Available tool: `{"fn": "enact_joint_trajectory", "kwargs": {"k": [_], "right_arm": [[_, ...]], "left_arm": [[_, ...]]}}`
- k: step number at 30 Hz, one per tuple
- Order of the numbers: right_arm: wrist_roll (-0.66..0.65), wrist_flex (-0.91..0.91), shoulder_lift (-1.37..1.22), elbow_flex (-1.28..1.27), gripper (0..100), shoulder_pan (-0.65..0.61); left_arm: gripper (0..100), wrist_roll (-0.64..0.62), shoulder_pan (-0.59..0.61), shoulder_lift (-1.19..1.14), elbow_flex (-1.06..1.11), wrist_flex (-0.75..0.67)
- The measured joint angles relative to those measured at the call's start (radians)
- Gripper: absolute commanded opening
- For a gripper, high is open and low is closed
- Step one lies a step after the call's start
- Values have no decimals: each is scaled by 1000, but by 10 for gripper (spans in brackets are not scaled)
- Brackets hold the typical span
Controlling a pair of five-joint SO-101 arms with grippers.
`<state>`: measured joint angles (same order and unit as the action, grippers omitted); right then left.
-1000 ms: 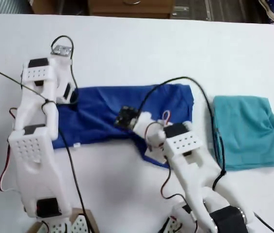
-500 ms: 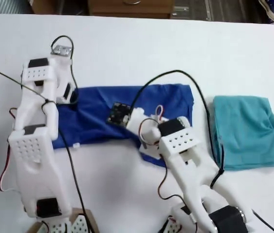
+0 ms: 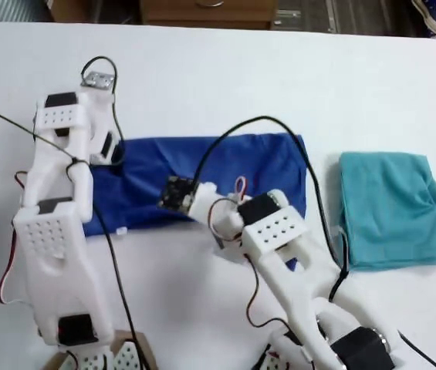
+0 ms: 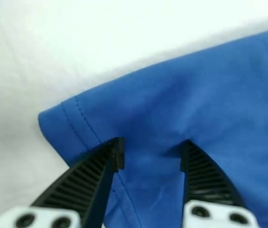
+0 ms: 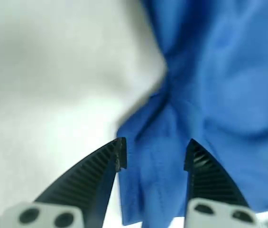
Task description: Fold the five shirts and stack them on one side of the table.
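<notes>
A blue shirt [image 3: 148, 181] lies across the middle of the white table [image 3: 279, 77]. It is partly folded into a long band that runs from the left arm towards the table's right edge. A teal shirt [image 3: 391, 208] lies folded near the right edge, just beside the blue one, with a narrow strip of bare table between them.

The left gripper [image 4: 150, 154] is down at the left end of the blue shirt, close to a stitched corner of the cloth. Its fingers [image 4: 107, 159] are apart, with their tips on the fabric and a slightly puckered patch of blue between them.

The right gripper [image 5: 155, 154] is at the blue shirt's near edge, towards the front of the table, where the cloth meets the bare tabletop. Its fingers [image 5: 200, 164] are also spread, with a creased fold of the shirt between them, not pinched tight. In the high view, the right arm's black cable [image 3: 310, 185] loops over the shirt's right end.
</notes>
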<state>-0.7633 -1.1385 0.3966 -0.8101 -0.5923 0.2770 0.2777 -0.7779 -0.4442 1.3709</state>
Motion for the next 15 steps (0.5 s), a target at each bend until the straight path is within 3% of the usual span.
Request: {"fn": "enact_joint_trajectory", "kwargs": {"k": [15], "right_arm": [[0, 180, 0, -150, 144, 14]], "left_arm": [[211, 0, 0, 0, 0, 0]]}}
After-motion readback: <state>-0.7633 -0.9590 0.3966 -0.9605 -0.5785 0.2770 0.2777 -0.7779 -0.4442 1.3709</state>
